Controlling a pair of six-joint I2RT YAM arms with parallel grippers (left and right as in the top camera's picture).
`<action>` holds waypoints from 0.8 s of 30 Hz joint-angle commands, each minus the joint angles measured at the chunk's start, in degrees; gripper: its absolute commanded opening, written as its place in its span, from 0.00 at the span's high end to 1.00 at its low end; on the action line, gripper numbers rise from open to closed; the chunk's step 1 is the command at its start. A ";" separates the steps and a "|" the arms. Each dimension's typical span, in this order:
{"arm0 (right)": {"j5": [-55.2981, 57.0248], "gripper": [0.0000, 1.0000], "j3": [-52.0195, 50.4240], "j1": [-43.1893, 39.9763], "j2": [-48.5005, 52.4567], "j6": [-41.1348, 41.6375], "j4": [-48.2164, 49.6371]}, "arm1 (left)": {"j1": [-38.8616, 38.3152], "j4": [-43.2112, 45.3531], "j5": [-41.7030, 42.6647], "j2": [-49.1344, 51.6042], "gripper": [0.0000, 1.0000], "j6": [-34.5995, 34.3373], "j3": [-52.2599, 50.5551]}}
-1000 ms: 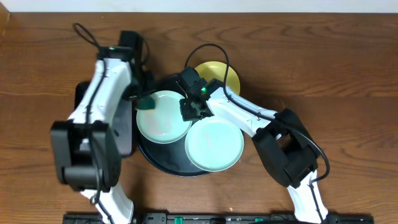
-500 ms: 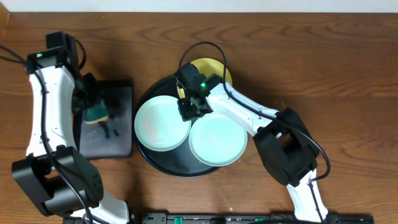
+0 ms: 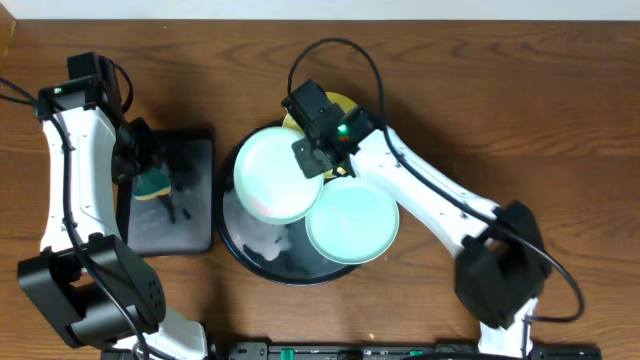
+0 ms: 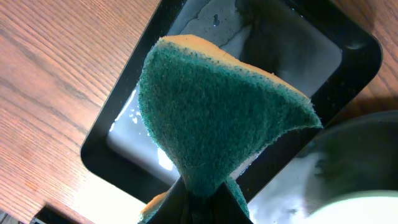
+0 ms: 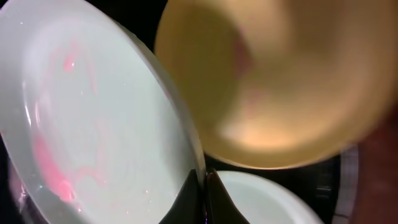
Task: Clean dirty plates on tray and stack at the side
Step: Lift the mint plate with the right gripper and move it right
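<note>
The right end effector (image 3: 318, 162) is closed to a thin pinch on the right rim of the smeared mint plate (image 3: 270, 180), which it holds tilted above the left half of the round tray (image 3: 262, 268). Pink residue streaks the plate's face in the right wrist view. The second mint plate (image 3: 352, 225) lies flat in the tray's near right part, and the yellow plate (image 5: 273, 81) sits at the far side, partly hidden by the arm.

The left end effector (image 4: 199, 196) is clamped on a green sponge (image 4: 217, 118), hanging over the wet rectangular tray (image 3: 195, 215) at the left of the table (image 3: 520, 100), well apart from the plate.

This looks like the lifting step for the first plate. Next the plate should travel to the side in the right grip while the sponge stays over the rectangular tray.
</note>
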 commanded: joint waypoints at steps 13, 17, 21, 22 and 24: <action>57.61 0.99 1.62 20.06 -6.64 -4.17 2.03 | 0.04 -0.63 2.73 -0.07 0.92 -0.48 0.79; 63.14 0.99 1.62 23.04 -6.64 -7.28 5.66 | 0.04 0.13 2.71 -0.07 0.93 -0.48 0.79; 67.93 0.99 1.62 24.55 -6.64 -12.74 11.06 | 0.04 0.50 2.73 -0.07 0.92 -0.48 0.79; 69.35 0.99 1.62 24.79 -6.64 -13.57 12.37 | 0.04 0.48 2.71 -0.07 0.92 -0.48 0.79; 71.06 0.99 1.62 25.07 -6.64 -15.41 14.80 | 0.04 0.44 2.73 -0.07 0.93 -0.48 0.79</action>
